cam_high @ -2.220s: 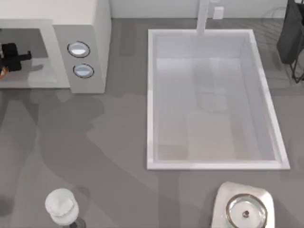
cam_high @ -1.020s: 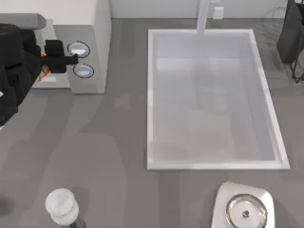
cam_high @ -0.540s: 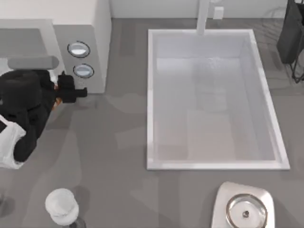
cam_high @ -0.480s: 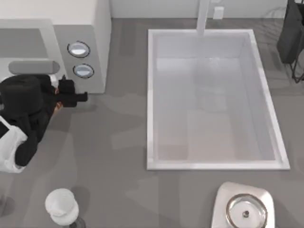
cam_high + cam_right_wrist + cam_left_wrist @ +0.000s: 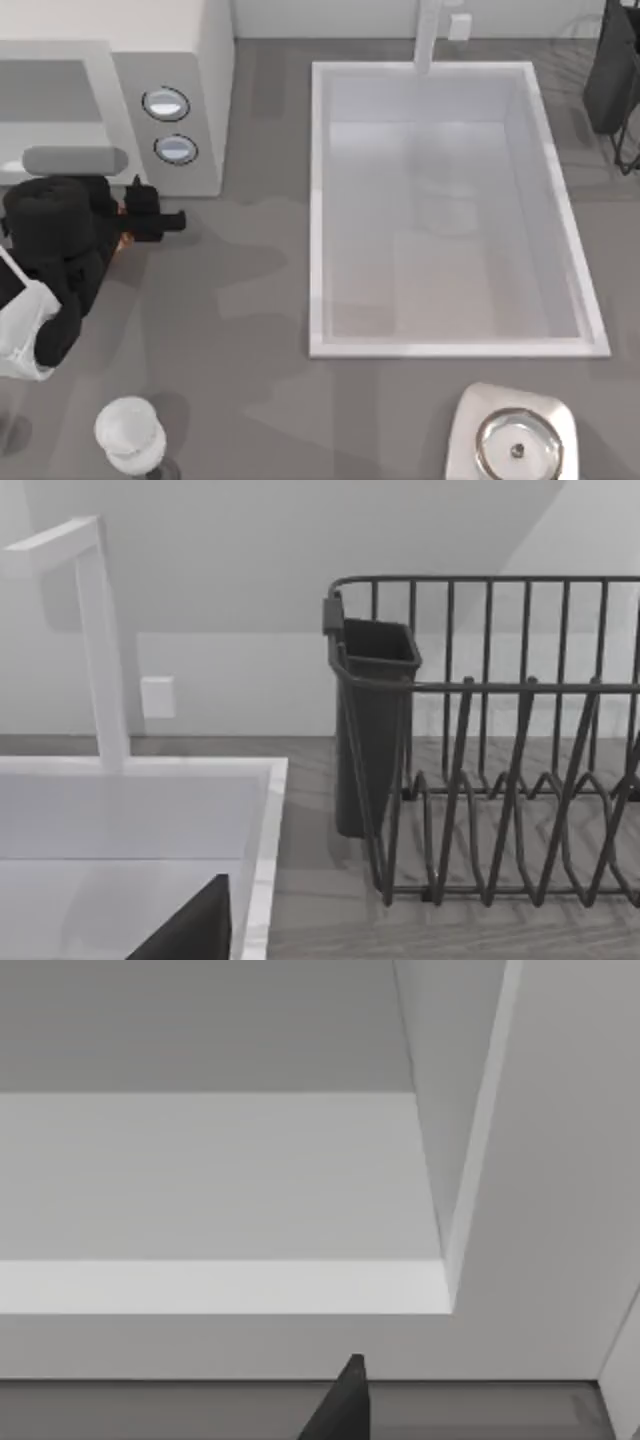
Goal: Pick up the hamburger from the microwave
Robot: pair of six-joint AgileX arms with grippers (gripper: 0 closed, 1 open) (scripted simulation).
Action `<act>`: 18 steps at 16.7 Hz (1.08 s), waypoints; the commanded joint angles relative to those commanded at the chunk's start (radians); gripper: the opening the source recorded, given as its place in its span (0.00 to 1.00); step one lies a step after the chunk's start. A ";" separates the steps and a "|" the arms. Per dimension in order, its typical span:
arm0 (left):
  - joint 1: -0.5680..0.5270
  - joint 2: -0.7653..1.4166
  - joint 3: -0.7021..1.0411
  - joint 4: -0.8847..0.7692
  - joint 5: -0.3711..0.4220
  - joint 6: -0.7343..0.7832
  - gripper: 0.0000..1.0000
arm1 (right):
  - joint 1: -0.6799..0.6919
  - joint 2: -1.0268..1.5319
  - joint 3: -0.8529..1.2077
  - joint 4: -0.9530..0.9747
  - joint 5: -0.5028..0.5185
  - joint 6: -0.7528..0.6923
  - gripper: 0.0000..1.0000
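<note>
No writing anywhere; left gripper (image 5: 165, 220) fingers pinch the small orange-brown hamburger (image 5: 122, 224) over the grey countertop (image 5: 240, 300), the white boxy microwave (image 5: 190, 90) just beyond them.

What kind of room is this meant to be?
Most likely a simulated kitchen counter: a microwave stands at the back left, a sink with a tap is set into the counter, and a dish rack stands beside it.

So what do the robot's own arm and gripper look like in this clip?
In the top view, the left arm is mostly matte black and bulky, made of rounded segments, with one white link near the picture's left edge. Its left gripper is black and blocky, ending in short, straight fingers. No cables or markings are visible. The left wrist view shows one dark, pointed fingertip.
</note>
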 joint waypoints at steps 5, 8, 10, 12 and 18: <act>0.000 0.000 0.000 0.000 0.000 0.000 0.45 | 0.000 0.000 0.000 0.000 0.000 0.000 1.00; 0.000 0.000 0.000 0.000 0.000 0.000 0.68 | 0.000 0.000 0.000 0.000 0.000 0.000 1.00; 0.000 0.000 0.000 0.000 0.000 0.000 0.83 | 0.000 0.000 0.000 0.000 0.000 0.000 1.00; 0.000 0.000 0.000 0.000 0.000 0.000 0.98 | 0.000 0.000 0.000 0.000 0.000 0.000 1.00; 0.000 0.000 0.000 0.000 0.000 0.000 1.00 | 0.000 0.000 0.000 0.000 0.000 0.000 1.00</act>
